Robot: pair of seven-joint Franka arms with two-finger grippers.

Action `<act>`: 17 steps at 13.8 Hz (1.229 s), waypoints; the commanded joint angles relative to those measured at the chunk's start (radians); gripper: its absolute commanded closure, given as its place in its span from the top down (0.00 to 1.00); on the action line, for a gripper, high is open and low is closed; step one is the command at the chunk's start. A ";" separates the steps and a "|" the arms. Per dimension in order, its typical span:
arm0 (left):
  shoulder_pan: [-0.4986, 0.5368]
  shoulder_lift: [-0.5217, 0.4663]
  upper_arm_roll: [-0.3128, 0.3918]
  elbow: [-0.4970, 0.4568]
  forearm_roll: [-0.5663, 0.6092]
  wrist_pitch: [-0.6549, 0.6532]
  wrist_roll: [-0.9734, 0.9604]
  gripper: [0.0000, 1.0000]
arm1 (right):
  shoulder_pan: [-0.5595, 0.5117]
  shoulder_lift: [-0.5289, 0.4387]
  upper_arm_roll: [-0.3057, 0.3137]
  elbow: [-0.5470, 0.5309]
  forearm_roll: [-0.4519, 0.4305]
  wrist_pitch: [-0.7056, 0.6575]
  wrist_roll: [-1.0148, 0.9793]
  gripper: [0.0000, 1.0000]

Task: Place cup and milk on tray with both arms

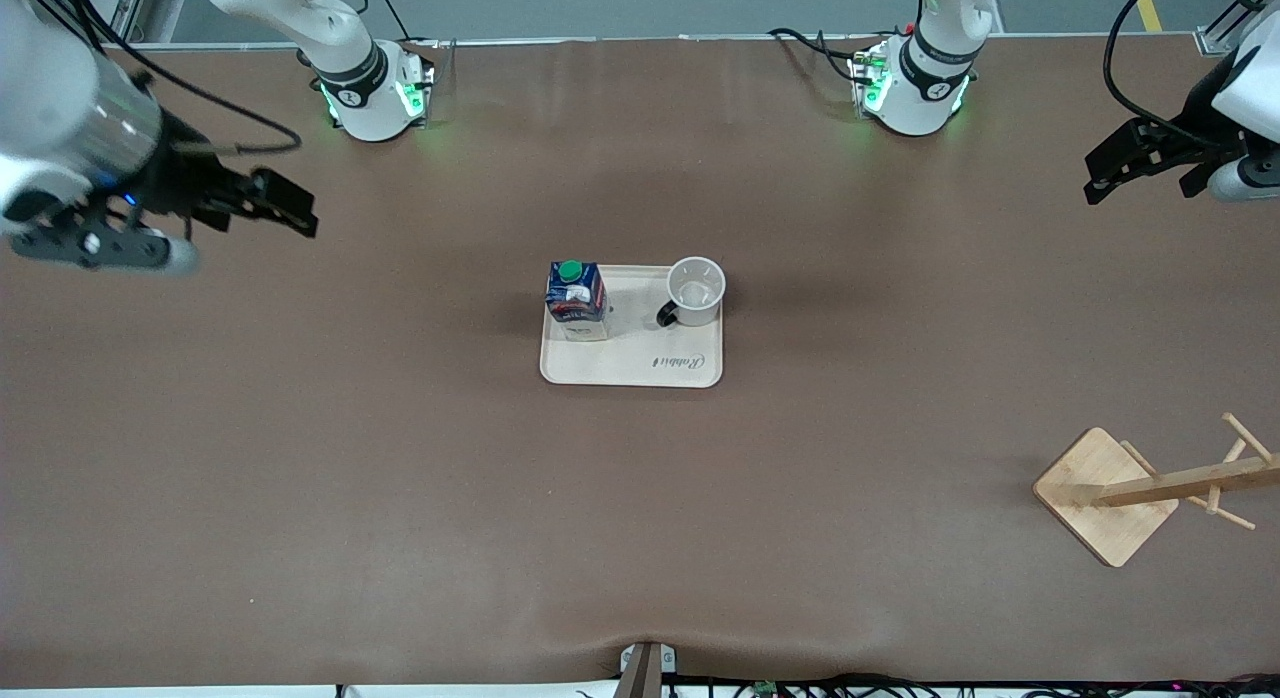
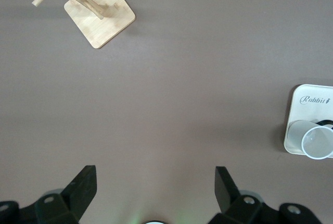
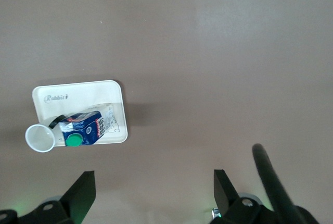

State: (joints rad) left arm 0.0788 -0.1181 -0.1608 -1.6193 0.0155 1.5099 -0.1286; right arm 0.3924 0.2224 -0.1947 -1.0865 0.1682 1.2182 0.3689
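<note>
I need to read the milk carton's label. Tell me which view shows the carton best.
The front view: the milk carton stands upright on the tray, cap and one printed side unobstructed. The right wrist view shows it smaller, from above, beside the cup. The left wrist view shows none of it.

High front view, wrist views downward — all share tray (image 1: 630,363).

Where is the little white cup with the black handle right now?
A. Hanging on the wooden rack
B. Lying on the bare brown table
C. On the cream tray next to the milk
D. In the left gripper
C: the cup stands upright on the tray beside the milk, and both grippers are open and far from it.
</note>
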 commanded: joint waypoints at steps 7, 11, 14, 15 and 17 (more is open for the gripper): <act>-0.004 -0.020 -0.003 -0.018 -0.014 0.015 -0.009 1.00 | -0.176 -0.035 -0.008 0.000 -0.119 -0.049 -0.478 1.00; -0.002 -0.020 -0.003 -0.018 -0.014 0.015 -0.009 1.00 | -0.253 -0.075 -0.011 -0.099 -0.136 -0.002 -0.548 1.00; -0.001 -0.020 -0.003 -0.018 -0.014 0.015 -0.009 1.00 | -0.320 -0.098 -0.012 -0.191 -0.134 0.070 -0.674 1.00; -0.002 -0.020 -0.003 -0.018 -0.014 0.015 -0.009 1.00 | -0.339 -0.104 -0.011 -0.197 -0.133 0.075 -0.697 1.00; -0.001 -0.020 -0.003 -0.018 -0.014 0.015 -0.009 1.00 | -0.365 -0.127 -0.012 -0.235 -0.124 0.078 -0.729 1.00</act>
State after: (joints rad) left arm 0.0777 -0.1181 -0.1648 -1.6211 0.0155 1.5125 -0.1286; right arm 0.0535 0.1589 -0.2206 -1.2421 0.0531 1.2772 -0.3254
